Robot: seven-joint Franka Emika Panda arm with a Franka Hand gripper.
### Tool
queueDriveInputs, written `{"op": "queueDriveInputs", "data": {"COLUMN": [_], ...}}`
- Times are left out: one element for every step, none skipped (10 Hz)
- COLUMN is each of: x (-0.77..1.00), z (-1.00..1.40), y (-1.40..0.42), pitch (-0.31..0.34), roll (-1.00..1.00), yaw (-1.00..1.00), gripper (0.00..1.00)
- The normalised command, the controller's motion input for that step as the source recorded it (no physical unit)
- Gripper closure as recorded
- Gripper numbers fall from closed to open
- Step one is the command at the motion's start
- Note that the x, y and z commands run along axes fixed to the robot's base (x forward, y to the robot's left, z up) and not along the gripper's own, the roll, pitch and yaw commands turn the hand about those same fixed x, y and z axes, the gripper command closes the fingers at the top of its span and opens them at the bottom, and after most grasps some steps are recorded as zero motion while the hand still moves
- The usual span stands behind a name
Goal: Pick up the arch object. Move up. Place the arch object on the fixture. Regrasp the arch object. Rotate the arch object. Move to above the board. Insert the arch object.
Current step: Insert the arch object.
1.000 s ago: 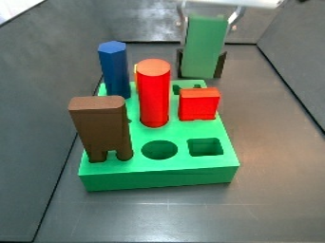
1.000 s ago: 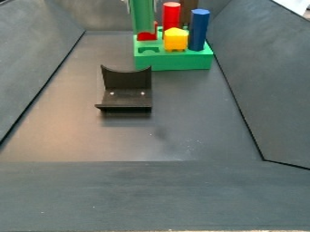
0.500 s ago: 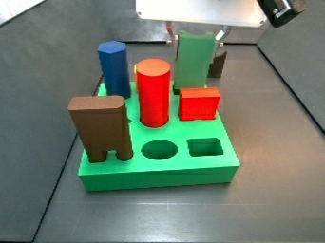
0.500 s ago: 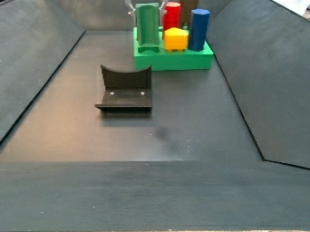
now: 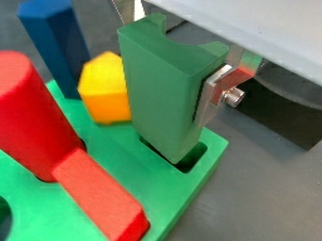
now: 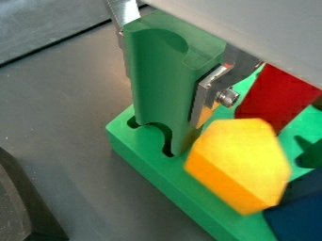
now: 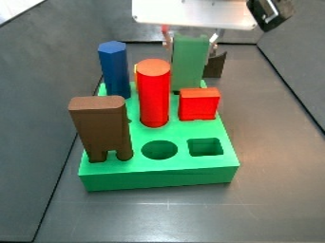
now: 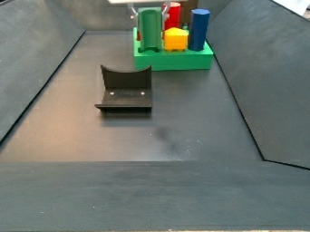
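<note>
STEP: insert | gripper [image 5: 170,56] closed on arch [image 5: 164,89], just above board [image 5: 189,202] slot at 12 o'clock | NEXT: press down, release

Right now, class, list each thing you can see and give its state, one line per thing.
Arch object: upright, lower end just above a board slot, held.
Gripper: over the board's rear, jaws shut on arch object.
Board: flat on floor, two front holes empty.
Fixture: empty.
Brown block: standing in board.
</note>
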Motion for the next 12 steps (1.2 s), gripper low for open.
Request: {"op": "queueDriveInputs", "data": {"x": [0.18,0.15,0.05,-0.03,-0.3,-0.28,-0.19,-0.02,-0.3,-0.47,-0.14,-0.04], "z": [-0.27,-0.24,-0.26,-0.36,-0.34,-0.31,-0.34,-0.42,-0.42,-0.39,-0.49,-0.5], "y": [0.0,0.03,0.05,0.09,0.09,0.11,0.04,0.0,-0.17,-0.29,-0.16,-0.16], "pitch": [0.0,0.0,0.0,-0.029,-0.123,-0.139,-0.127,-0.134,-0.26,-0.343,-0.239,-0.211], "roll": [0.0,-0.01,0.0,0.0,0.01,0.03,0.05,0.07,0.14,0.26,0.16,0.15], "yaw": [0.0,0.0,0.0,0.0,0.16,0.25,0.26,0.17,0.04,0.11,0.08,0.0], "gripper": [1.0,1.0,1.0,1.0,1.0,1.0,1.0,1.0,1.0,1.0,1.0,1.0]}}
